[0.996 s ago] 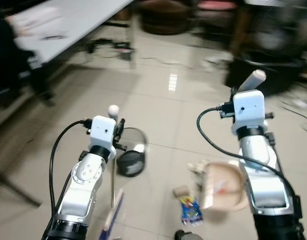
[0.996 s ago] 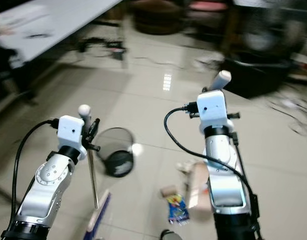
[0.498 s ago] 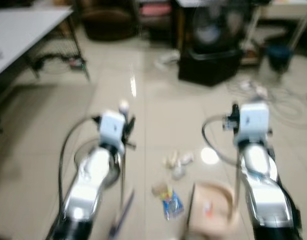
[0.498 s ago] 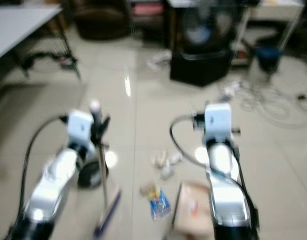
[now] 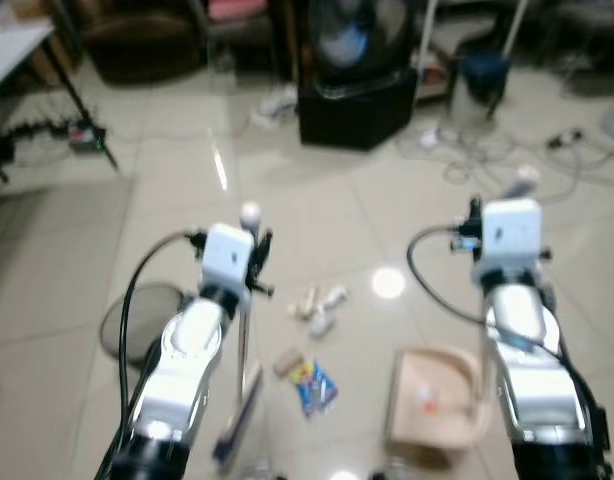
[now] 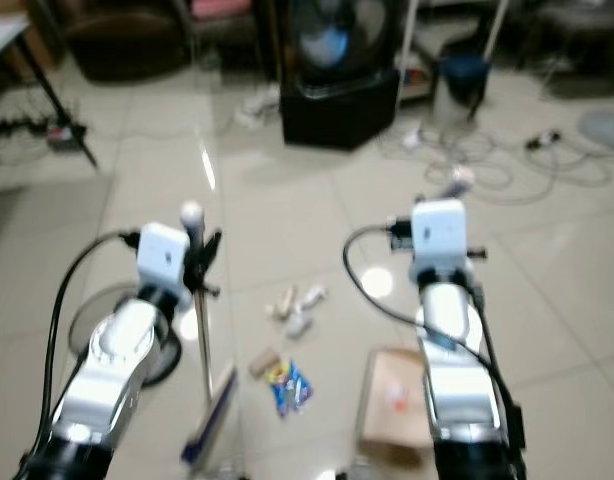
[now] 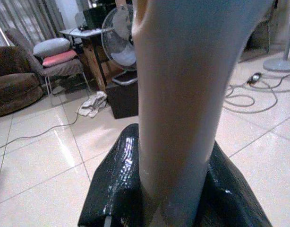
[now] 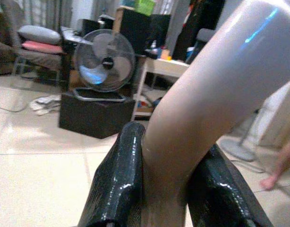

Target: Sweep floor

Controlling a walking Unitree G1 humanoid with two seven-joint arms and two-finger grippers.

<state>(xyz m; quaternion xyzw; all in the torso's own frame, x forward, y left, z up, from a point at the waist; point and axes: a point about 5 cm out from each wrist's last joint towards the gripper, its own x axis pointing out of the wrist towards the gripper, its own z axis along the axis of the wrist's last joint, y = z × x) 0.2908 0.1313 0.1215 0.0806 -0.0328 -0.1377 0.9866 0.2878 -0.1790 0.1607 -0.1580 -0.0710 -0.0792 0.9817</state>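
My left gripper [image 5: 255, 262] is shut on a broom's thin upright handle [image 5: 244, 320], just below its white knob [image 5: 250, 211]. The broom's purple head [image 5: 237, 422] rests on the tiles beside my left arm. My right gripper [image 5: 473, 222] is shut on the pale handle [image 8: 201, 104] of a beige dustpan [image 5: 432, 400], which sits on the floor by my right arm. Between the two lies litter: small pale scraps [image 5: 317, 300], a brown piece [image 5: 285, 361] and a blue wrapper [image 5: 314, 388]. In the left wrist view both black fingers [image 7: 112, 189] clasp the handle.
A black wire bin [image 5: 137, 322] lies on the floor left of my left arm. Ahead stand a fan on a black box [image 5: 349, 85], a blue bucket [image 5: 482, 78] and loose cables [image 5: 477, 160]. A sofa [image 7: 12, 92] and a chair [image 7: 55, 59] are further back.
The camera has swung: the white table slid out on the left, and the fan and cables moved toward the middle. Both grippers still hold the broom and dustpan as before.
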